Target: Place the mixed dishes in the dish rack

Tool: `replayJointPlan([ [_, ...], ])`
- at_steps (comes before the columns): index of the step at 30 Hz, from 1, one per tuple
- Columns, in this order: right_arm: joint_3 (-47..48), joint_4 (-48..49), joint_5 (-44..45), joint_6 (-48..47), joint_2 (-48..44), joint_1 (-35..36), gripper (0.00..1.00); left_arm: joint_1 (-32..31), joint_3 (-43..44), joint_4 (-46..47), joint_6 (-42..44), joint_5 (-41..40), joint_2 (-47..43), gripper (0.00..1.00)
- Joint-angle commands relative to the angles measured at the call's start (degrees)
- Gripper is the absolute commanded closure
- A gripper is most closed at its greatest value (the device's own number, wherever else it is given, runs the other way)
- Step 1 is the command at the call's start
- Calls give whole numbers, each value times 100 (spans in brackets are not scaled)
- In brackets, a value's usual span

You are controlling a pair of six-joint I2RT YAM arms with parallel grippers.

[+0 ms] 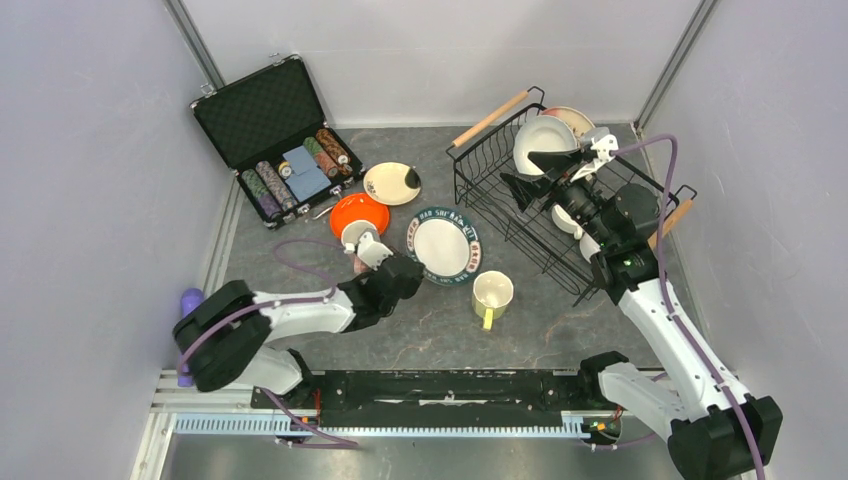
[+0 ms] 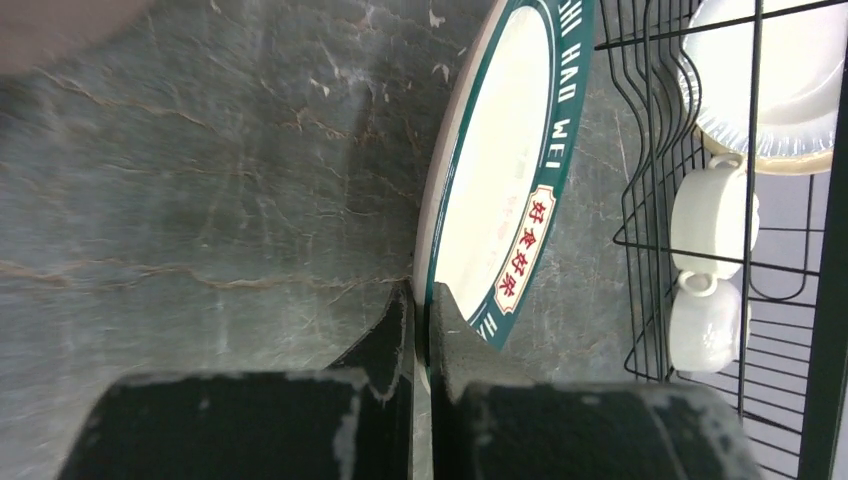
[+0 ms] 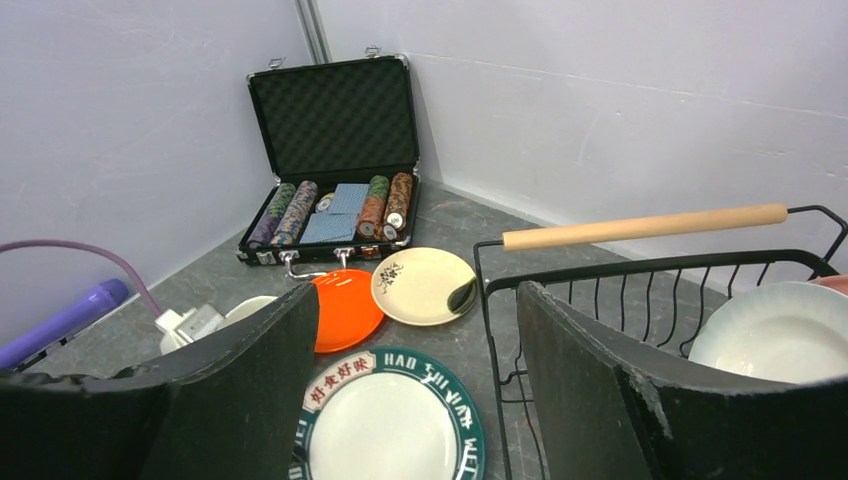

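Teal plate [image 1: 443,246] rim pinched between closed left gripper [image 2: 422,312] jaws; plate just left of rack [image 1: 487,195]. Right gripper [image 1: 532,172] held wide open above rack, nothing gripped. Rack loaded: white plate [image 1: 540,140], pinkish plate [image 1: 575,118] behind, two white cups [image 2: 712,205].

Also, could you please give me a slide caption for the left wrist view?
Left gripper shut on the rim of the teal-rimmed plate, dish rack beyond.

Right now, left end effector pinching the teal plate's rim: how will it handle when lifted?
The teal plate looks like glazed ceramic: probably stiff, but slick in the grip. The left end effector grips one edge only, so its weight may swing it down. Likely chips if it knocks the rack.
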Motion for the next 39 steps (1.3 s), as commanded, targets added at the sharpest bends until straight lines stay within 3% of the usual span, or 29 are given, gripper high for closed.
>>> replayJointPlan([
  [1, 130, 46, 74, 105, 90, 14, 23, -22, 72, -660, 1101, -523, -1062, 98],
  [6, 663, -816, -490, 53, 692, 12, 23, 12, 210, -1151, 3195, -317, -2636, 98],
  [11, 703, -875, -1337, 180, 1057, 16, 22, 67, 927, -2771, 4513, -335, -3775, 98],
  [14, 595, -715, -1732, 150, 1122, 15, 22, 147, 1315, -3551, 4994, -403, -4210, 98],
  [18, 302, 306, -2856, 795, 1261, 35, 23, 550, 1378, -3562, 5506, 617, -4763, 98],
  [23, 159, 565, -2918, 915, 1403, 193, 24, 1410, 1299, -3371, 5433, 2124, -5010, 98],
  [27, 148, 725, -2921, 976, 1691, 407, 25, 1770, 1125, -3029, 5234, 2768, -5036, 98],
  [33, 165, 635, -2199, 702, 1899, 692, 25, 1870, 1129, -2870, 5167, 3166, -5040, 98],
  [39, 270, 611, -2045, 651, 2141, 854, 28, 1926, 1158, -2933, 5151, 3220, -5074, 98],
])
